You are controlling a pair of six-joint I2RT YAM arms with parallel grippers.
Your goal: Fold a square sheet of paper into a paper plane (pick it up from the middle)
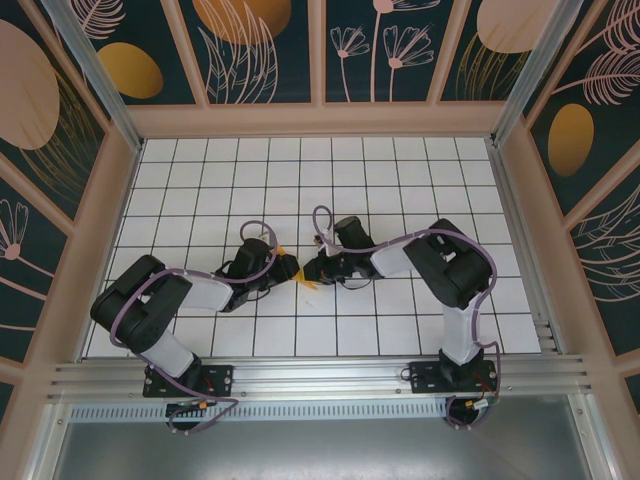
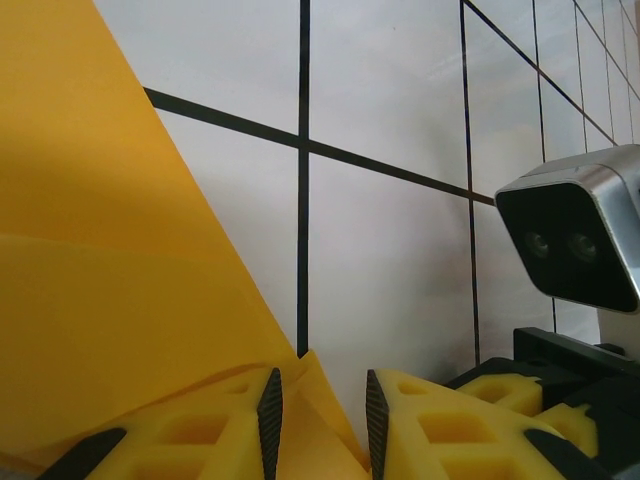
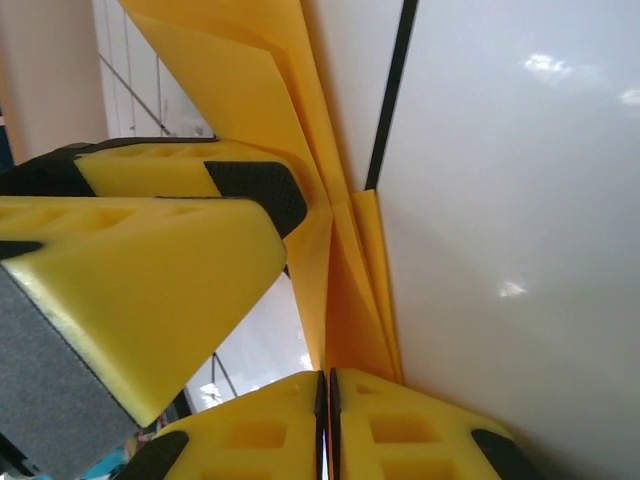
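The paper sheet [image 2: 120, 300] is thin, smooth orange-yellow stock, already creased into overlapping layers that narrow to a folded edge [image 3: 340, 290]. It sits at the middle of the table [image 1: 400, 180], a glossy white surface ruled with black grid lines, between the two grippers. The fingers are yellow blocks with hollow cells and black ribbed pads. From the left wrist, the right arm's silver camera housing [image 2: 580, 240] crowds the right side. Dark flower-print wall panels [image 1: 260, 40] ring the table. Both arms bend low and reach inward, tips almost meeting. The right gripper [image 3: 327, 420] is pinched onto the paper's folded edge. The left gripper [image 2: 320, 415] has paper in its gap; I cannot tell whether it clamps.
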